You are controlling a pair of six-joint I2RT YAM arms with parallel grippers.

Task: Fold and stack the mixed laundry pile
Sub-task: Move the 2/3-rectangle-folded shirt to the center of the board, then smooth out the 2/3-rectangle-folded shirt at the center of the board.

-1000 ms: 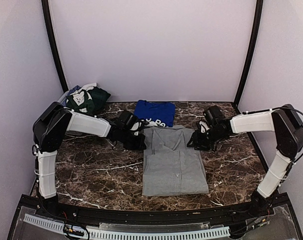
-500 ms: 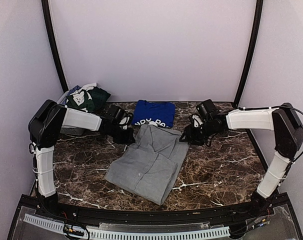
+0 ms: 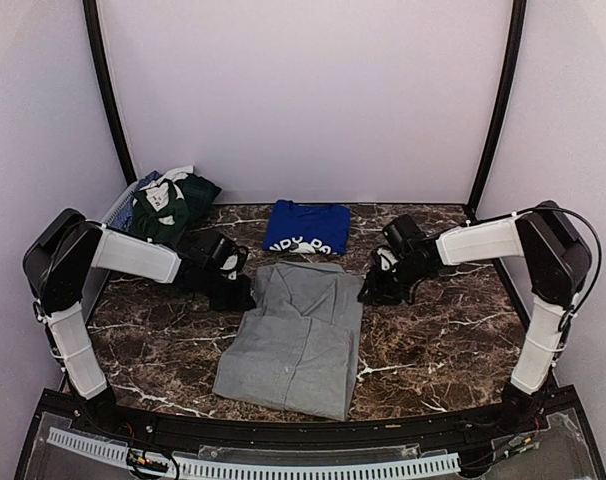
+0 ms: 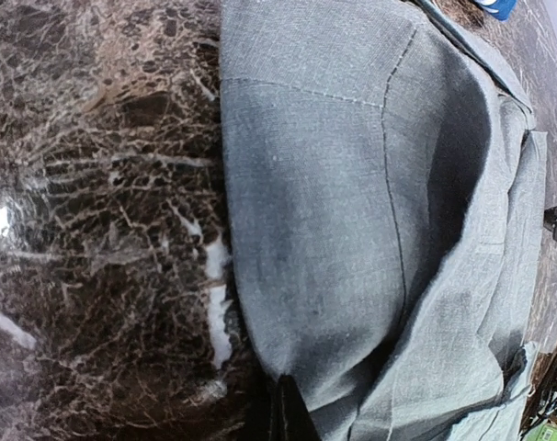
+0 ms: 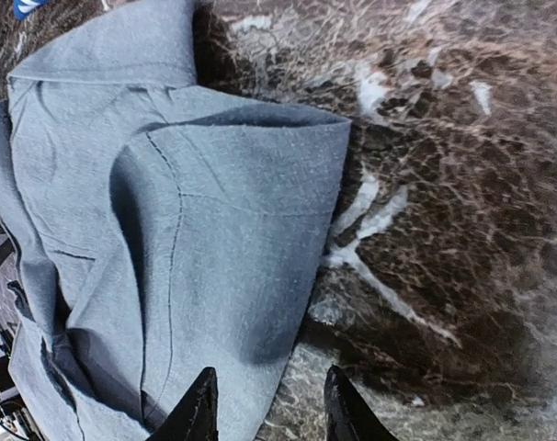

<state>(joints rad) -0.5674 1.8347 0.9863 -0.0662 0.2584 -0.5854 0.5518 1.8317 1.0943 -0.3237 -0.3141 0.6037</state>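
Note:
A light-grey collared polo shirt (image 3: pixel 298 335) lies folded and slightly slanted on the marble table (image 3: pixel 453 330). My left gripper (image 3: pixel 241 292) is shut, pinching the shirt's upper left corner (image 4: pixel 352 230) between its closed fingertips (image 4: pixel 286 409). My right gripper (image 3: pixel 368 290) stands open at the polo's upper right edge (image 5: pixel 214 230); one fingertip (image 5: pixel 198 409) is over the cloth, the other over bare marble. A folded royal-blue T-shirt (image 3: pixel 306 228) with white print lies behind the polo. The rest of the mixed laundry pile (image 3: pixel 168 197), dark-green and patterned pieces, is heaped at the back left.
The grey mesh basket (image 3: pixel 116 207) holds the heap in the back left corner. Black frame posts (image 3: pixel 111 100) stand at both back corners, with walls close on three sides. Bare marble shows to the left and right of the polo.
The polo has been dragged and swung left, then settled at a slight slant. Both grippers moved left and slightly toward the front; the left arm drew its elbow outward. The right jaws narrowed a little.

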